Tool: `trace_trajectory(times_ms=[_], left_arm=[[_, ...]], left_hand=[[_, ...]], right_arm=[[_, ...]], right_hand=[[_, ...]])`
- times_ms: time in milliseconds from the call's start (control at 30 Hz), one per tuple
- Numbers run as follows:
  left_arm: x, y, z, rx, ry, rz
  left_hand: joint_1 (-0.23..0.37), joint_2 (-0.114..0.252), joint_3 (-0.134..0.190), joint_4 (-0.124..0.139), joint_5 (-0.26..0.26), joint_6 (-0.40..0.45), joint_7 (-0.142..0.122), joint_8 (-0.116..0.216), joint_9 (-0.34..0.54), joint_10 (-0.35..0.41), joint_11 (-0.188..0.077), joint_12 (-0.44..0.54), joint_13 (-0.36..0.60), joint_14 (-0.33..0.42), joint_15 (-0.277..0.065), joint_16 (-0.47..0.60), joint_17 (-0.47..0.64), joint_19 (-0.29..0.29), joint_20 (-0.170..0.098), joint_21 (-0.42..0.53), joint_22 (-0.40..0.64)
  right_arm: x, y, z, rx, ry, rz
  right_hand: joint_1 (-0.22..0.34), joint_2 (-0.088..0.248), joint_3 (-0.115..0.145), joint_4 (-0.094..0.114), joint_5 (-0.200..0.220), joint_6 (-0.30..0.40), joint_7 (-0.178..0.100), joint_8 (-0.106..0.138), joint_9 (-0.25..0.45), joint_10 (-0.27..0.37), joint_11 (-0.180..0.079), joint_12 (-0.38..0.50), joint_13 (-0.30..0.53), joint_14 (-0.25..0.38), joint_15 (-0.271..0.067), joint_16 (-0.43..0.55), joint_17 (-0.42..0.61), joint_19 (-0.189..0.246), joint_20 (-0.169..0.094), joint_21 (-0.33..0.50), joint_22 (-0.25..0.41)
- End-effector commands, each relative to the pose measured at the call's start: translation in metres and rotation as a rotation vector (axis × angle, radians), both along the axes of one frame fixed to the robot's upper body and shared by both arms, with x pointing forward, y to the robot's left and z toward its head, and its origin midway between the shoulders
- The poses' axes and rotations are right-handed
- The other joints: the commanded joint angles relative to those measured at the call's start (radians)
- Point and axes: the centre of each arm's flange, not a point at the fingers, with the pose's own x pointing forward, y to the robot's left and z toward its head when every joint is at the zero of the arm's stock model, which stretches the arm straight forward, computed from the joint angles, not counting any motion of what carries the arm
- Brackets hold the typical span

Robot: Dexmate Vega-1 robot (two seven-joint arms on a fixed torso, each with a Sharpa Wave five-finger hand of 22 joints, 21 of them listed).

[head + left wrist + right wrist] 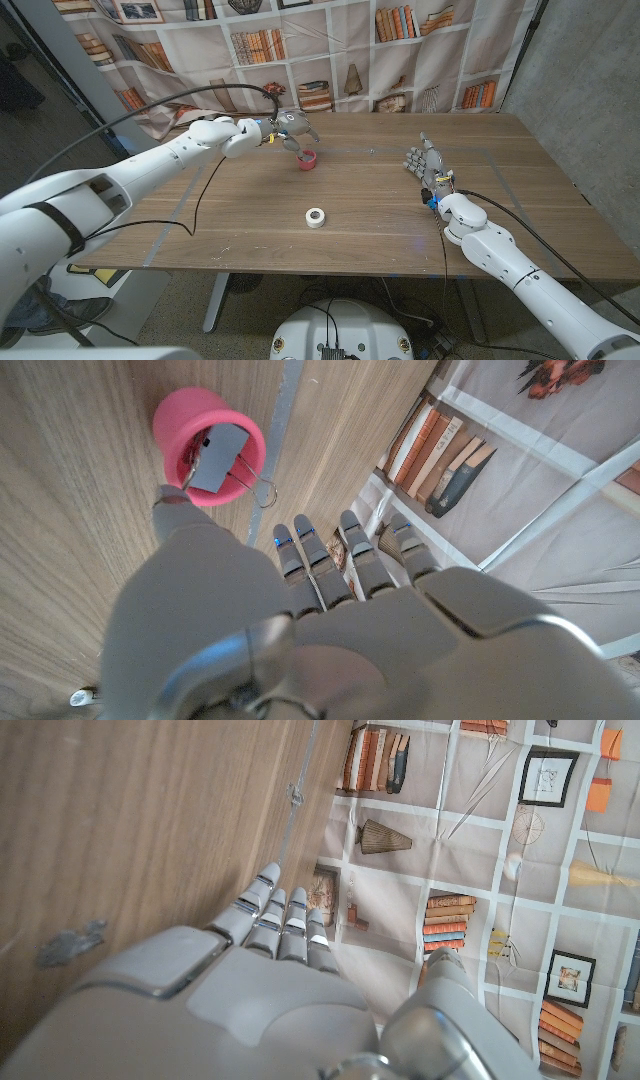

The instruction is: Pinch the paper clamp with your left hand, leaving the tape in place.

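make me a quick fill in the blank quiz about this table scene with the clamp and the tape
1. The grey paper clamp with wire handles lies in a pink cup on the ____ table.
2. The robot hand reaching over the clamp is the ____ robot hand.
3. The small round roll of tape is ____ in colour.
4. The tape lies ____ to the robot than the clamp.

Missing words: wooden; left; white; nearer

My left arm is stretched far forward across the table; left hand (288, 128) hovers with fingers (318, 560) extended and apart, holding nothing. My right hand (426, 168) stands on its edge, fingers straight together, empty.
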Motion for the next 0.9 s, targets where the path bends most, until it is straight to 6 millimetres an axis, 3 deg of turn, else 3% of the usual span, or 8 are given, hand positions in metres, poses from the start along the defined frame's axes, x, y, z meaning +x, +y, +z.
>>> trace_trajectory(times_ms=[33,200,300,433,900], left_arm=[[-0.0022,0.0012,0.0007,-0.025,0.025,0.056],[-0.0021,-0.0014,0.0002,-0.005,0.037,0.065],[-0.0031,-0.0035,0.0005,0.005,0.042,0.056],[-0.0050,-0.0049,0.0022,0.010,0.045,0.044],[-0.0059,0.0005,0.0042,0.009,0.059,0.042]], left_hand=[[-0.005,-0.006,-0.004,0.007,0.009,0.004,0.011,0.004,0.001,0.004,0.010,-0.001,0.001,0.010,-0.078,0.005,-0.001,0.012,0.004,0.006,0.004],[-0.014,-0.009,-0.004,0.013,0.011,-0.026,0.016,-0.009,0.001,-0.022,0.025,-0.014,0.001,0.003,-0.063,0.001,0.000,0.009,0.006,0.003,0.005],[-0.020,-0.011,-0.003,0.018,0.013,-0.052,0.009,-0.019,0.002,-0.048,0.006,-0.023,0.001,-0.018,-0.055,-0.008,0.000,-0.004,0.006,-0.003,0.005],[-0.022,-0.012,-0.003,0.019,0.014,-0.061,0.005,-0.021,0.002,-0.051,0.007,-0.024,0.002,-0.023,-0.055,-0.010,0.000,-0.011,0.006,-0.006,0.005],[-0.014,-0.031,-0.002,0.017,0.020,-0.022,0.005,-0.003,0.002,0.019,-0.011,-0.001,0.002,-0.002,-0.081,-0.001,-0.002,-0.007,0.004,-0.003,0.005]], right_arm=[[0.0019,-0.0001,-0.0005,-0.002,0.004,0.006],[0.0016,0.0000,-0.0006,-0.004,0.004,0.005],[0.0014,0.0004,-0.0006,-0.003,0.003,0.007],[0.0018,0.0016,-0.0004,-0.007,0.006,0.010],[0.0018,0.0036,0.0022,-0.008,0.008,0.010]], right_hand=[[0.005,0.012,-0.005,-0.001,-0.001,0.002,-0.002,0.000,0.006,0.007,-0.003,-0.004,0.001,0.004,0.000,-0.003,0.002,0.010,-0.012,-0.004,0.003],[0.005,0.013,-0.005,-0.002,-0.001,0.003,-0.002,0.000,0.006,0.007,-0.003,-0.004,0.001,0.005,-0.001,-0.003,0.002,0.010,-0.012,-0.004,0.003],[0.005,0.013,-0.005,-0.002,-0.001,0.003,-0.002,0.000,0.006,0.008,-0.003,-0.004,0.001,0.005,-0.001,-0.003,0.001,0.010,-0.012,-0.004,0.003],[0.005,0.013,-0.006,-0.002,-0.001,0.002,-0.002,0.000,0.006,0.007,-0.003,-0.005,0.001,0.006,-0.001,-0.003,0.002,0.010,-0.012,-0.004,0.003],[0.005,0.014,-0.006,-0.002,-0.001,0.001,-0.001,-0.001,0.006,0.009,-0.003,-0.005,0.001,0.007,-0.001,-0.003,0.002,0.011,-0.012,-0.005,0.003]])
